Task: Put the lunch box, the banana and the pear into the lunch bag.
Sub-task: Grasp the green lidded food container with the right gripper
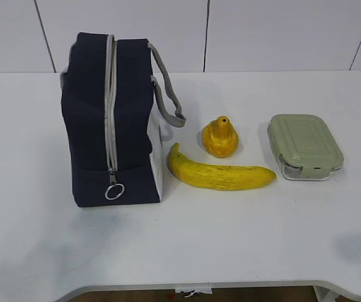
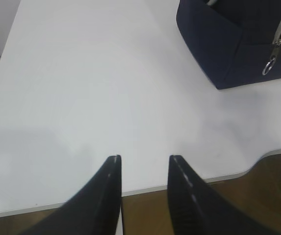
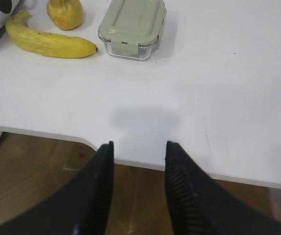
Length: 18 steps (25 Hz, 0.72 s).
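Exterior view, zipped navy lunch bag, curved yellow banana, sage-lidded lunch box

1. A big white table fills most of the view.
2. Behind it stands a white wall with thin dark lines between its panels.
3. Under the table edge is a brown wood floor.
4. Soft grey shadows lie on the tabletop.

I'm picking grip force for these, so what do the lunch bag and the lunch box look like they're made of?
The lunch bag looks like soft navy woven fabric, matte, with a grey zipper and a shiny metal ring pull. The lunch box seems rigid: a clear base, glass or plastic, I cannot tell which, under a matte sage-green lid, probably plastic, with snap clips.
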Tool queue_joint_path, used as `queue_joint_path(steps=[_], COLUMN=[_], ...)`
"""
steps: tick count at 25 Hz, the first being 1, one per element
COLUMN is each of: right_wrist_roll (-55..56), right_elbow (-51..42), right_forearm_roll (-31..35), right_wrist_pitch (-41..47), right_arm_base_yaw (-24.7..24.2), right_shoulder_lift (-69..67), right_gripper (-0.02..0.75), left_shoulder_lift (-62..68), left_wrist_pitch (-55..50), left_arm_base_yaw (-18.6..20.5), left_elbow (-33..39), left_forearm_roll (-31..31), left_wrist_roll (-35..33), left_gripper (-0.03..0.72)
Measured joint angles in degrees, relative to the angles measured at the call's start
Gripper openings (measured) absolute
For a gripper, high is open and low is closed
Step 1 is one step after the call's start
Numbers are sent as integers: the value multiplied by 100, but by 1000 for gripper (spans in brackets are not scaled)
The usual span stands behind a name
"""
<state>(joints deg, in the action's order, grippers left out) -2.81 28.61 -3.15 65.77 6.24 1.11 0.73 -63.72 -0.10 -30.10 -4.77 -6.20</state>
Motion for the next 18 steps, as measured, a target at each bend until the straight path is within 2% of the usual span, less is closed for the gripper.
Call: queue_joint_path(steps=[18], right_wrist_roll=[38], right_elbow=[0], right_forearm_roll=[-96], right_wrist_pitch=[-3], right_arm_base_yaw=[0], right_shoulder_lift=[-126], right_gripper=[272], left_shoulder_lift=[0], left_wrist_pitch=[0], left_arm_base_yaw=[0], left_elbow=[0], left_forearm_roll=[0], left_wrist_roll=[0], left_gripper=[244])
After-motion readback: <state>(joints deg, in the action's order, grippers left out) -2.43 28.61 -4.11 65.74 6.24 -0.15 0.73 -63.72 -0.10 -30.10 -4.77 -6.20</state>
